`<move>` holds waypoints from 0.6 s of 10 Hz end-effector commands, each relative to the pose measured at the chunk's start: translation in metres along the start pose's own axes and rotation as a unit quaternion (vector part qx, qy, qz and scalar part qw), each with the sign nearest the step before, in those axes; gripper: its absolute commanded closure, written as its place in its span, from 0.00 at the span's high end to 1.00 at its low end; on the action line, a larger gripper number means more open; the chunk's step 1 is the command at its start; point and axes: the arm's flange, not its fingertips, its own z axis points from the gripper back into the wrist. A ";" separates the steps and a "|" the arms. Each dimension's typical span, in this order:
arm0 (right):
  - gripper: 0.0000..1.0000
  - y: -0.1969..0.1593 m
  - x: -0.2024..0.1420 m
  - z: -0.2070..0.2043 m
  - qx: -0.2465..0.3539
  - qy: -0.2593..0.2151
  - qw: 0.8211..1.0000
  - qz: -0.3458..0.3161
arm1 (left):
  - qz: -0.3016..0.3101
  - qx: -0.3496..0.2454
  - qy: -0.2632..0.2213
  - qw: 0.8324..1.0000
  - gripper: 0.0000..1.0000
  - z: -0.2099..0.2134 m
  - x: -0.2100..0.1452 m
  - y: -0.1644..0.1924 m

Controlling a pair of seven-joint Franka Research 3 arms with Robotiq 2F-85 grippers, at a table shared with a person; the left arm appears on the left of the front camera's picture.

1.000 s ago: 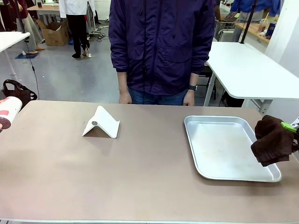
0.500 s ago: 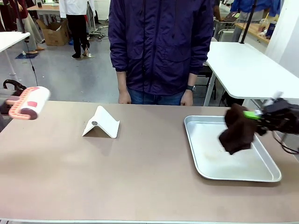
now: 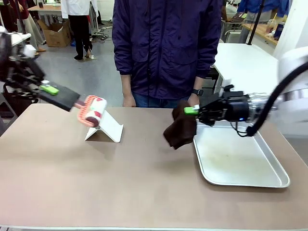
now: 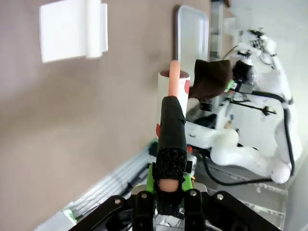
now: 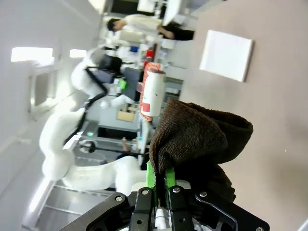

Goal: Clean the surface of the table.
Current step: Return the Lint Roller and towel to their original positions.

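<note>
Both arms have swung in over the worktop [image 3: 144,192] since a second ago, when they were barely poking in at the edges. That brown worktop spans the whole front view and sits under both grippers, neither of which looks to be touching it.

The left gripper [image 3: 48,89] was out at the far left edge with the lint roller [image 3: 92,110] just peeking in; now it's clamped tight on the roller's black handle and has carried the pink-and-white head in over the left part of the worktop, right above the folded white stand [image 3: 105,126]. From the left wrist view the handle runs straight up between the green pads, with the roller [image 4: 173,91] at the far end.

The right gripper [image 3: 192,110] was off at the right edge, past the tray; now it's reached across toward the middle, squeezed shut on a dark brown cloth [image 3: 180,129] that hangs down just left of the tray's far-left corner. In the right wrist view the cloth [image 5: 192,137] bunches up over the fingers.

The silver tray [image 3: 250,180] sits on the right side with nothing in it. A person in a purple jacket [image 3: 166,43] stands at the far side, hands down.
</note>
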 end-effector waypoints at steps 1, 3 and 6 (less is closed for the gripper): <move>0.09 -0.014 0.012 -0.024 -0.044 -0.008 0.999 -0.024 | 0.022 0.080 -0.008 0.997 0.22 -0.028 0.015 -0.026; 0.09 -0.023 0.014 -0.031 -0.071 -0.016 0.997 -0.022 | 0.035 0.165 -0.022 0.985 0.22 -0.057 0.045 -0.060; 0.09 -0.041 0.015 -0.035 -0.102 -0.044 0.993 -0.025 | 0.030 0.216 -0.053 0.974 0.22 -0.097 0.075 -0.083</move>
